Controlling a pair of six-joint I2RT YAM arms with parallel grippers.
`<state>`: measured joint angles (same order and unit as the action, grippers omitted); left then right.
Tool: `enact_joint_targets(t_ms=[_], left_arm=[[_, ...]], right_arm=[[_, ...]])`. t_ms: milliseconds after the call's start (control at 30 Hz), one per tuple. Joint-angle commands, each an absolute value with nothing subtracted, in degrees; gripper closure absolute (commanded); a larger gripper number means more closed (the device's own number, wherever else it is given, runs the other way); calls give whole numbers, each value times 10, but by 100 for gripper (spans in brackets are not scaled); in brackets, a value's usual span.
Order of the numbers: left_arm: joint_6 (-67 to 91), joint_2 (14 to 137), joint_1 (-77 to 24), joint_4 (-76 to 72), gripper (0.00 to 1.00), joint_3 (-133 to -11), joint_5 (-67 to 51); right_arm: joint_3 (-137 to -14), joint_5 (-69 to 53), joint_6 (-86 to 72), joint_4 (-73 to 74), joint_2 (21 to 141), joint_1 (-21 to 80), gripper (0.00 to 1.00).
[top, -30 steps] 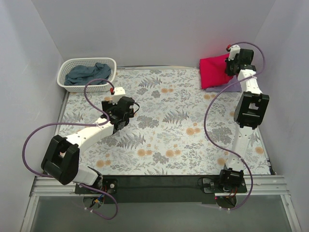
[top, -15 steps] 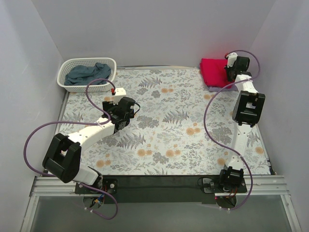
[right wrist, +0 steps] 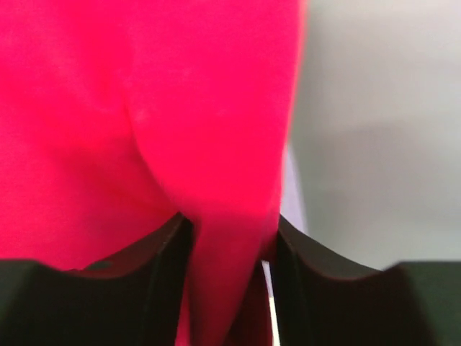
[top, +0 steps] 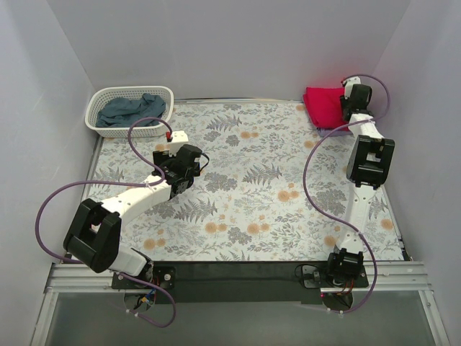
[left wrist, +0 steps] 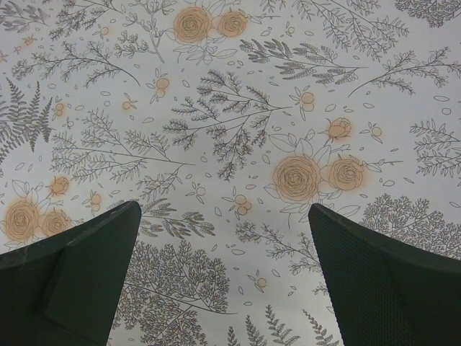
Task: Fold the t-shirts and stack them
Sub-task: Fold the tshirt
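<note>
The folded crimson red t-shirt (top: 323, 106) lies at the far right corner of the table on top of a pale lavender t-shirt (top: 333, 131), of which only an edge shows. My right gripper (top: 348, 103) is at the red shirt's right edge and is opening around a fold of it; the red cloth (right wrist: 230, 238) fills the gap between the jaws in the right wrist view. The slate blue-grey t-shirt (top: 131, 109) lies crumpled in a white basket (top: 96, 108) at the far left. My left gripper (top: 175, 189) hangs open and empty over the floral cloth (left wrist: 230, 144).
The white basket stands at the far left corner. Grey walls close in the table at the back and on both sides. The floral covering (top: 252, 194) spreads between the arms. Purple cables loop off both arms.
My right gripper has carried the red t-shirt back and to the right, lowering it flat onto the lavender one at the corner. The left arm has barely moved.
</note>
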<state>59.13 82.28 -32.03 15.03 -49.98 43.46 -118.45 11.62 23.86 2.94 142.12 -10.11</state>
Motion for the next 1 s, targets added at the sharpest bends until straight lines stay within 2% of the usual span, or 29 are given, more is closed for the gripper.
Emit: enact_joint_targets(t_ms=[0,67,133,200,300,433,500,700,800,967], left_arm=[[592,815,-322,151,4,-504,441],[593,811,-323,152,4,-504,439],[594,809,-322,154,4,-505,438],[596,800,-323,155,4,-507,436],[599,784,-323,156,4,-507,434],[604,753,-323,159,3,-507,437],[606,730,-323,161,2,-508,442],[613,648,-323,155,2,-497,452],[611,592,-322,147,2,-490,448],[591,459,-322,97,2,-452,426]], right_arm=[[-1180,242,223,-54,1364,-106,55],[-1170,287,206,-64,1345,-106,50],[-1146,301,192,-69,1327,-105,49],[-1108,290,174,-69,1292,-101,47],[-1071,283,151,-71,1247,-96,38],[-1021,253,111,-38,1185,-88,36],[-985,231,87,-23,1132,-84,35],[-890,154,-10,43,953,-83,18],[-843,108,-56,82,848,-83,2],[-764,51,-105,125,661,-83,2]])
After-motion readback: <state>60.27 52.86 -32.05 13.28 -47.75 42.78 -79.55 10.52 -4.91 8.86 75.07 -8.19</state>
